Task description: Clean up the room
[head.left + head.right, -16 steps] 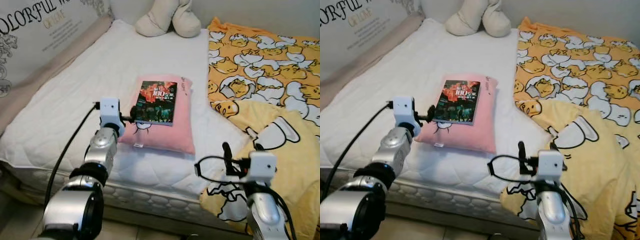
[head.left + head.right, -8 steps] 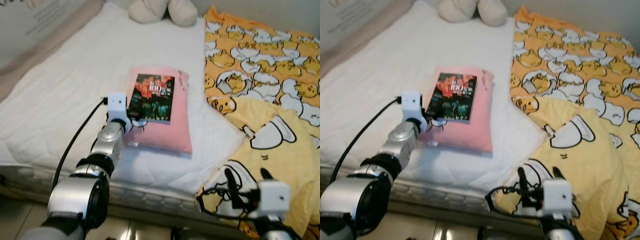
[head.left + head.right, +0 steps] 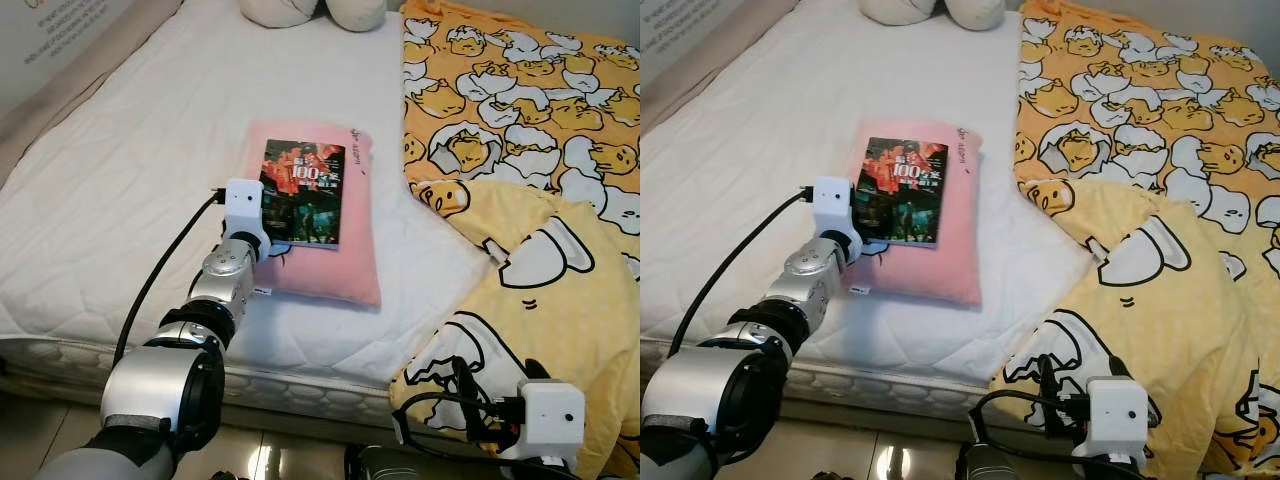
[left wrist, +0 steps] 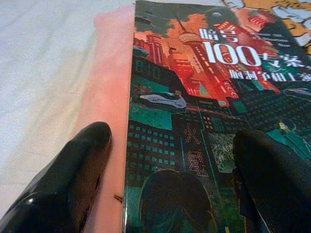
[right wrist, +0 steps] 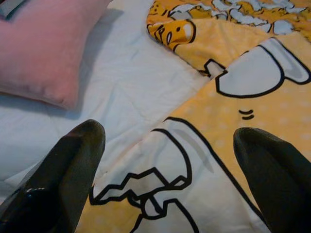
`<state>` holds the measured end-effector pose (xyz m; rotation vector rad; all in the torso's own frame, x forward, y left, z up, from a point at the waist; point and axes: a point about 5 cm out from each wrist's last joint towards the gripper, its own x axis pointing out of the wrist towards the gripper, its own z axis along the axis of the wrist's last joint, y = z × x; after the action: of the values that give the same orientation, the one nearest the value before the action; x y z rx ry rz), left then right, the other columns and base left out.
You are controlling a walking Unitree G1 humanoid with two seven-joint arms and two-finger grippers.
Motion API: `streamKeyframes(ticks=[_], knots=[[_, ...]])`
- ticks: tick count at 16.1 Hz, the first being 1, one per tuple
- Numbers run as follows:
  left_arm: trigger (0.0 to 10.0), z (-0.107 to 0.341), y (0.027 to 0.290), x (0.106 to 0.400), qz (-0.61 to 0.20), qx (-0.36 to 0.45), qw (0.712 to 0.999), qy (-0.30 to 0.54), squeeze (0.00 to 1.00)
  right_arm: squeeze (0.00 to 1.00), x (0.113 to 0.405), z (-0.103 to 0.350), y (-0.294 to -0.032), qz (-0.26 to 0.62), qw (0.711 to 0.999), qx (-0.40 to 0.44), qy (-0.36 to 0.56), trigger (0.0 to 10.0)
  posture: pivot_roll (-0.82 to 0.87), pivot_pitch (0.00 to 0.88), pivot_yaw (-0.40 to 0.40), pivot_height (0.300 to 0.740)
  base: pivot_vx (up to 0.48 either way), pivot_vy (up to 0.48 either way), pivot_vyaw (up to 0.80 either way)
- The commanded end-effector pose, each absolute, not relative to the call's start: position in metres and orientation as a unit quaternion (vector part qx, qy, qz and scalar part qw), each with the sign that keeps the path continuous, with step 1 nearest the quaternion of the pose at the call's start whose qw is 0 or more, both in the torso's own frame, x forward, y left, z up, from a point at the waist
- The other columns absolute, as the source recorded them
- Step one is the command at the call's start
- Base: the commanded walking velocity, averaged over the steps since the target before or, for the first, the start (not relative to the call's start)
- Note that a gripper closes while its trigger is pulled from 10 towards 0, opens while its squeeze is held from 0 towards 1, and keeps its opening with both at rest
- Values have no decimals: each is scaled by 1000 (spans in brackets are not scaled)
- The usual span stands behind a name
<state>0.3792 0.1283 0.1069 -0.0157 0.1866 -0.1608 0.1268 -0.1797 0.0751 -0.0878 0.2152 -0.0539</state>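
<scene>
I have the left gripper (image 4: 170,160) spread wide at the left edge of the book (image 3: 303,192), one finger on its cover, the other on the pink pillow (image 3: 345,270) beneath. White mattress (image 3: 130,180) lies open to my left. The right gripper (image 5: 165,170), fingers also apart, hovers over the yellow duck blanket (image 3: 540,290).

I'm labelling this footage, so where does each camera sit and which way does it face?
Eye views: head camera looking down at the bed; both silver arms show.
Left wrist view: along the open left gripper straddling the book edge on the pink pillow.
Right wrist view: along the open right gripper over the yellow blanket.
Shared: pillow, blanket.
</scene>
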Motion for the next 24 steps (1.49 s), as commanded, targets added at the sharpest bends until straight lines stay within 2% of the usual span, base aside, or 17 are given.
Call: streamKeyframes(ticks=[1,6,7,8,9,18,24], knots=[[10000,98,121,374,-100,-18,988,113,0,0,127,78,-180,-28,993,-46,108,10000,-336,133,-25,740,0,0,0],[10000,89,108,369,-140,-18,981,131,0,0,131,76,-180,-22,992,-46,113,10000,-329,127,-30,740,0,0,0],[4941,86,104,367,-151,-14,978,142,0,0,131,76,-180,-22,992,-46,114,10000,-329,125,-28,740,0,0,0],[3608,81,102,364,-159,-11,975,157,0,0,131,75,-180,-22,992,-46,115,10000,-330,124,-27,740,0,0,0],[0,67,100,357,-160,-27,966,201,0,0,131,74,-180,-22,992,-45,119,10000,-333,124,-24,740,0,0,0],[0,65,93,354,-178,-80,958,209,0,0,143,71,-179,-33,993,-35,110,10000,-327,97,11,740,0,0,0],[0,77,82,359,-211,-89,955,187,0,0,165,72,-195,-54,995,-42,77,10000,-283,17,37,740,0,0,0]])
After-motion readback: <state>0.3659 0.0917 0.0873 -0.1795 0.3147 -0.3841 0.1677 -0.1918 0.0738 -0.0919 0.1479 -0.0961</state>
